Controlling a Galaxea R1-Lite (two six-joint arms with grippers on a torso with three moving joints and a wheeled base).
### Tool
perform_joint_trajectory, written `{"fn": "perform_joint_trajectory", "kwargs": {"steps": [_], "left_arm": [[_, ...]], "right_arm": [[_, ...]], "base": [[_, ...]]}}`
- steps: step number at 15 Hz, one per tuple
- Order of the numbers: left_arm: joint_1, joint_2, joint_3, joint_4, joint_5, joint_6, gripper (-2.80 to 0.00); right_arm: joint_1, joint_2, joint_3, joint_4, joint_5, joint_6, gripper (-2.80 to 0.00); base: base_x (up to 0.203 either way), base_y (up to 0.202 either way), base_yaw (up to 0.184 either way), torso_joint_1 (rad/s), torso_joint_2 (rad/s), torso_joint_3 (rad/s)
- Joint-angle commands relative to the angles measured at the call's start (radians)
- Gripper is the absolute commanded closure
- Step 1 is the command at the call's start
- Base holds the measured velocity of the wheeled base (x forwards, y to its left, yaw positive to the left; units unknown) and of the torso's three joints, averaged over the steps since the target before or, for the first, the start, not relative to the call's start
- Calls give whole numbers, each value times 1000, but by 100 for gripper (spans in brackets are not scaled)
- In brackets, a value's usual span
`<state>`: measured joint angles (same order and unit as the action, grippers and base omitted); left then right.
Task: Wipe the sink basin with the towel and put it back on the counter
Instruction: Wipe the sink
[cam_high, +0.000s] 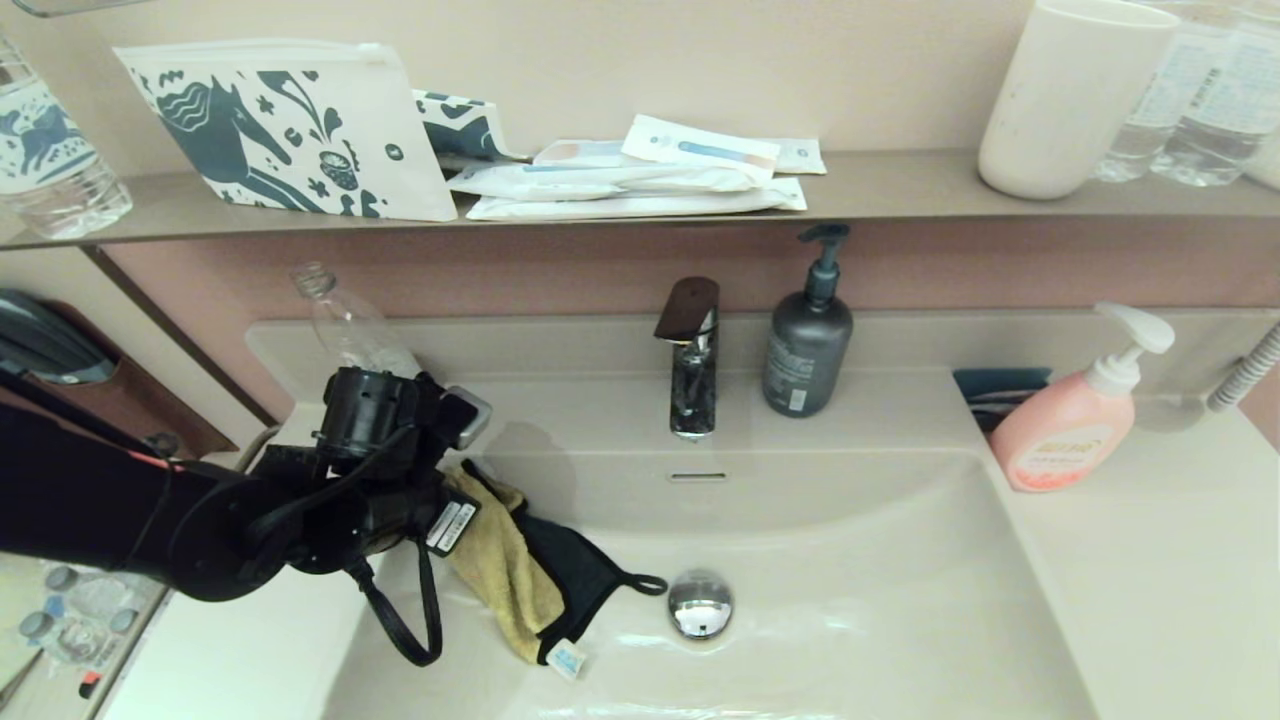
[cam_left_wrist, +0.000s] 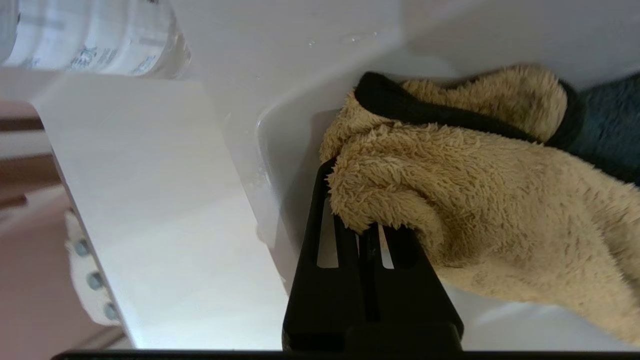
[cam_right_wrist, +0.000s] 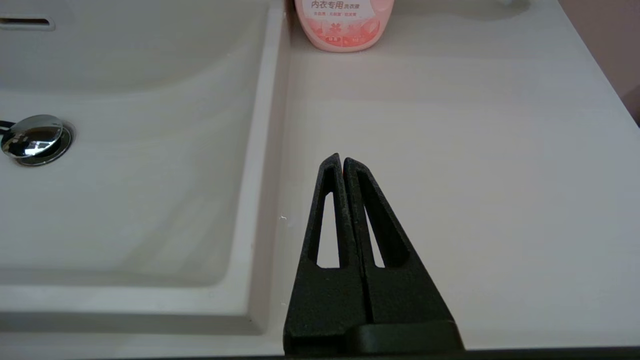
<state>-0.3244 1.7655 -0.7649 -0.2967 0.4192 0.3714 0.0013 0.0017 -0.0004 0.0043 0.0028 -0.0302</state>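
Observation:
The mustard-yellow towel with its black reverse side hangs over the left inner wall of the cream-white sink basin. Its black loop lies near the chrome drain plug. My left gripper is shut on a fluffy fold of the towel, close to the basin's left rim. In the head view the wrist hides the fingers. My right gripper is shut with nothing in it. It hovers over the counter right of the basin and is out of the head view.
A faucet and a grey pump bottle stand behind the basin. A pink pump bottle stands on the right counter and a clear plastic bottle at the back left. The shelf above carries packets, a pouch and a cup.

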Motion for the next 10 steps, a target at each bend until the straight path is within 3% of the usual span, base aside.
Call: {"fn": "perform_joint_trajectory", "kwargs": {"steps": [1,4,8,10], "left_arm": [[-42,-5,-2,-6,11,-62,0],[-122,-24,4,30,48,-181,0],[-194,-75,0,218,69,-317,0],[-204,-74,1,213,70,-330,0]], "right_arm": [[0,0,-1,0,0,0,0],[0,0,0,0,0,0,0],[0,0,-1,0,0,0,0],[0,0,0,0,0,0,0]], "base": [[0,0,0,0,0,0],[0,0,0,0,0,0],[0,0,0,0,0,0],[0,0,0,0,0,0]]}}
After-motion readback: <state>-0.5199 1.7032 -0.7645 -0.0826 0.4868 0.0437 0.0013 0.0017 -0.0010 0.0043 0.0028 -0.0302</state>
